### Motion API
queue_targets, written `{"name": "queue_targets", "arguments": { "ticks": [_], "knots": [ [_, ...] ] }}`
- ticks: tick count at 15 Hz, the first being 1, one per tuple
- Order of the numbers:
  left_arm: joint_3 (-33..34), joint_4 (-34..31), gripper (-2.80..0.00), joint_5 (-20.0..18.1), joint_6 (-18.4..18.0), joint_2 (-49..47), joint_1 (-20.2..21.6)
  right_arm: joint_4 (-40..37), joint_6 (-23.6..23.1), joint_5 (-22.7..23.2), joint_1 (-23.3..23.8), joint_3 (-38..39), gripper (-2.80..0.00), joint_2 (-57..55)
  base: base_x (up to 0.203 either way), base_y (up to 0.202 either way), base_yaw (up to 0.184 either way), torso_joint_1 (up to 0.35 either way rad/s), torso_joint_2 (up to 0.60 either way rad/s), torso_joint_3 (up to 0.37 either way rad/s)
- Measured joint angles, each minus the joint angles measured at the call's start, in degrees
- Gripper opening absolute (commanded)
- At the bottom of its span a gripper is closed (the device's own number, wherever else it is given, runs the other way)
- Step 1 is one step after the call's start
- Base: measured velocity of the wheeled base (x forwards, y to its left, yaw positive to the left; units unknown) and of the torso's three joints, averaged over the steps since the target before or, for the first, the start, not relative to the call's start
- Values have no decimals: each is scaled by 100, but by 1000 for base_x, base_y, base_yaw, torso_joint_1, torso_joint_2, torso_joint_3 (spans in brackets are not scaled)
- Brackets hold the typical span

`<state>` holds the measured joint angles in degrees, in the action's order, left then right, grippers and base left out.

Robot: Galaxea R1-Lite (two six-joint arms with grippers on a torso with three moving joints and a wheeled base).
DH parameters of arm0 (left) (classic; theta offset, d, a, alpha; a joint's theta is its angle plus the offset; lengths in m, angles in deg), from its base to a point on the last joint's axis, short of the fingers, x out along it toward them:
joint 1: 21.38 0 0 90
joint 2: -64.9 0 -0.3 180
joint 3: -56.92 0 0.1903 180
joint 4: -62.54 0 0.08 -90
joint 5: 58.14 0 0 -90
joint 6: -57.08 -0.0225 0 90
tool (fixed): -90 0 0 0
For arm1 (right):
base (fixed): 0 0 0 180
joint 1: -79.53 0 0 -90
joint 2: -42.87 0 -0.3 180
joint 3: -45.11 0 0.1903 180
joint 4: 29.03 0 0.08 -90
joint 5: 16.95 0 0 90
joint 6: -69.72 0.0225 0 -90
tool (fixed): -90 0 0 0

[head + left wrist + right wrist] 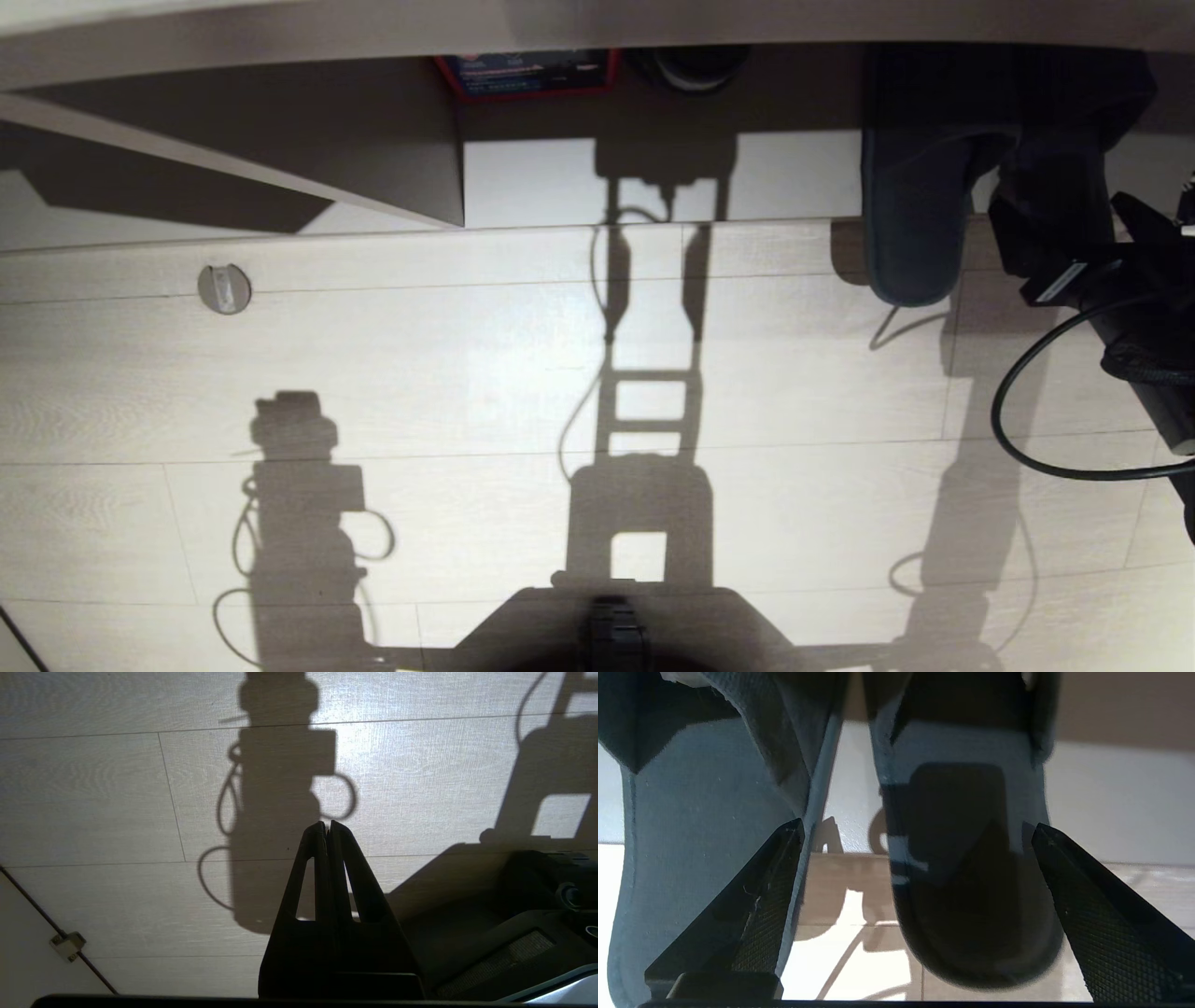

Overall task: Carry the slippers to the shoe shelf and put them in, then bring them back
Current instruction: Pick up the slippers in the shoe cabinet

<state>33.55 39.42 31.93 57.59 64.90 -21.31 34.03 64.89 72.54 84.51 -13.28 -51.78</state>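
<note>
The slippers (966, 868) sit side by side at the right end of the shoe shelf (803, 177), toes in under its top edge and heels poking out over the front lip onto the floor (467, 373). The right gripper (920, 905) hangs just behind the heels with its jaws spread wide, clamping nothing, one finger (1101, 924) outside a slipper and the other over the gap between the pair. The pale plank floor lies wide open to the left, crossed by the robot's shadow, while the left gripper (327, 828) hovers above it, jaws pressed together.
</note>
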Motion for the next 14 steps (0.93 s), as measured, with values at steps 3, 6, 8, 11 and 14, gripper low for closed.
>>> {"name": "queue_targets", "arguments": {
  "ticks": [3,6,8,11,14],
  "knots": [
    [0,0,-280,0,-2,0,0,23,22,7,-30,-329,0,-157,0,0,0,0,0,0],
    [0,-2,-280,0,0,0,0,26,67,7,-117,-539,0,-300,0,0,0,0,0,0],
    [0,2,-280,-2,0,0,0,33,141,7,-231,-730,0,-431,0,0,0,0,0,0],
    [0,2,-280,0,0,0,0,34,158,9,-298,-967,0,-584,0,0,0,0,0,0],
    [0,0,-280,2,-2,0,0,38,153,16,-336,-1150,0,-698,0,0,0,0,0,0]
  ]
}}
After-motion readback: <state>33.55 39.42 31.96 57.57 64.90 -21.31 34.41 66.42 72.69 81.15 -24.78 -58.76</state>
